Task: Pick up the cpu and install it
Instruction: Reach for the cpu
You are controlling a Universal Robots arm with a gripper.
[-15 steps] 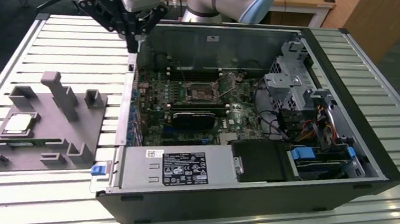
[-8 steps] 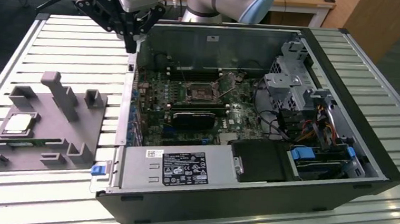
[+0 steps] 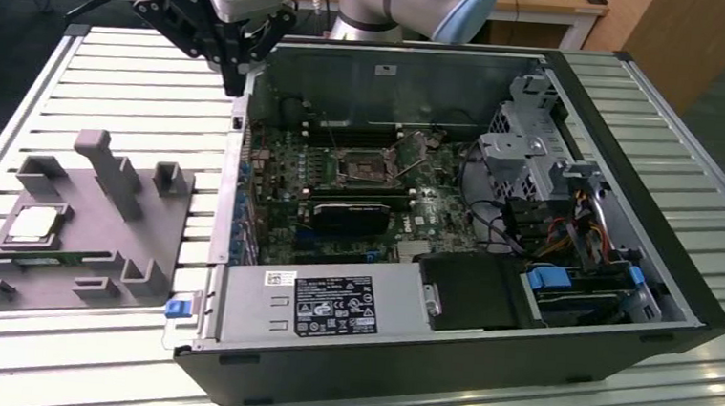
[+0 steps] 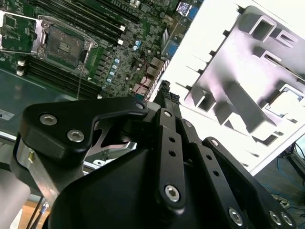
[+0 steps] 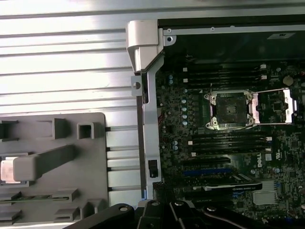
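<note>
Slatted metal surface: carries all items noted below.

Computer case: lies on its side on the surface with the side panel off and the interior facing up. It serves as the reference for all positions.

Grey fixture: lies flat on the surface just beside the case, on the exterior view's left. Its upright posts point up.

Motherboard: sits on the floor of the case.

Claw: points downward and hangs above the case's wall on the fixture side, near the far corner. Its fingers are closed together with nothing between them, as both wrist views confirm. It touches neither the case nor the fixture.

Socket: near the middle of the motherboard, with its metal retaining frame swung open and the contact bed exposed.

Cpu: outside the case, seated in a square recess of the fixture at the end farthest from the case. It lies flat with its metal top facing up. Being square, it has no long axis, and its edges run in line with the recess walls. In the first wrist view a fixture post partly covers it. It is well apart from the claw.
</note>
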